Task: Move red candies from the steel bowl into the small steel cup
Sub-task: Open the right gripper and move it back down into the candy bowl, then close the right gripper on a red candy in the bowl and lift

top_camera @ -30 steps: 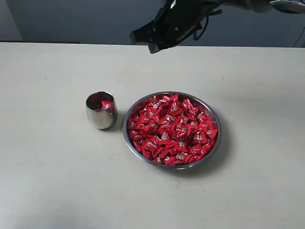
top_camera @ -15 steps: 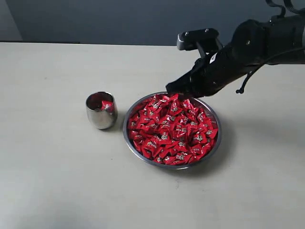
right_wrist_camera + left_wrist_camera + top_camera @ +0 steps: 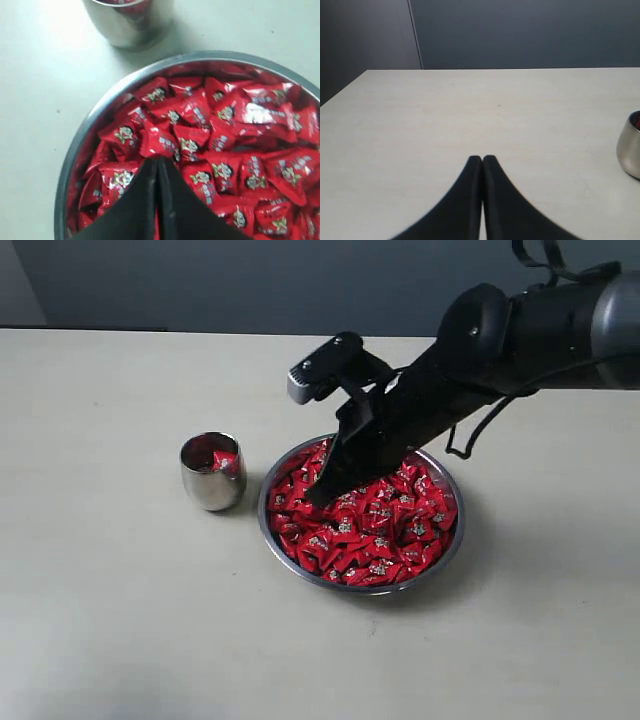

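**Right gripper shut and held above the pile; cup lies to its left**

- Left gripper (image 3: 482,160): jaws pressed together, holding nothing, over bare table (image 3: 420,115). It is out of the exterior view. Its wrist camera catches only the edge of the small steel cup (image 3: 631,146).
- Cup: upright, just beside the steel bowl (image 3: 366,589) on the bowl's left in the exterior view. They do not touch. At least one red wrapper shows inside.
- Bowl: heaped with red candies (image 3: 385,530). The wrappers point every way, with no common long axis.
- Right gripper (image 3: 318,498): reaches down from the right, tip above the cup-side part of the heap. Jaws shut, and no candy is seen pinched between them.
- Judgement: the right arm is much nearer the candies. The jaws would have to part before anything can be picked. A loaded carry then runs leftward over the near rim to the cup.
- View check: the right wrist view shows the closed tips hovering above the wrappers, with the cup beyond the rim. The wrist views also show some red inside the cup.
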Controlling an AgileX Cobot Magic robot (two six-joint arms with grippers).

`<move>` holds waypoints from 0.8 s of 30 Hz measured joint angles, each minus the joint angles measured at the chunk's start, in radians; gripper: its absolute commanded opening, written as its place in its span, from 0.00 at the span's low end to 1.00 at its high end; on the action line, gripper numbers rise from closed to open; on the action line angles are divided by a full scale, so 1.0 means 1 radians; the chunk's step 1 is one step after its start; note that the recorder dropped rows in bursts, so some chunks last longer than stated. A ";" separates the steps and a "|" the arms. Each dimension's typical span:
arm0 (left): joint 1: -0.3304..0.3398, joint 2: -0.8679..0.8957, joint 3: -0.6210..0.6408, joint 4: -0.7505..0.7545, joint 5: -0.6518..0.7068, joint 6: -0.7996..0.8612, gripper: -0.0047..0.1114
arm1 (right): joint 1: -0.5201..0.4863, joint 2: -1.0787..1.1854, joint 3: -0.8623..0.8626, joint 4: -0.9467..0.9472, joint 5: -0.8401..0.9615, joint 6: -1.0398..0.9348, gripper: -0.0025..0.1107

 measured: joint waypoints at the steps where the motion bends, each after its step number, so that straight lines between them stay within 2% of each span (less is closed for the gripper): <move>1: 0.000 0.000 0.000 0.000 0.000 0.000 0.04 | 0.013 0.012 -0.012 -0.010 0.000 -0.006 0.02; 10: 0.000 0.000 0.000 0.000 0.000 0.000 0.04 | 0.089 0.123 -0.110 -0.233 0.087 -0.014 0.02; 24: 0.000 0.000 0.000 0.000 0.000 0.000 0.04 | 0.157 0.125 -0.147 -0.422 0.112 -0.008 0.02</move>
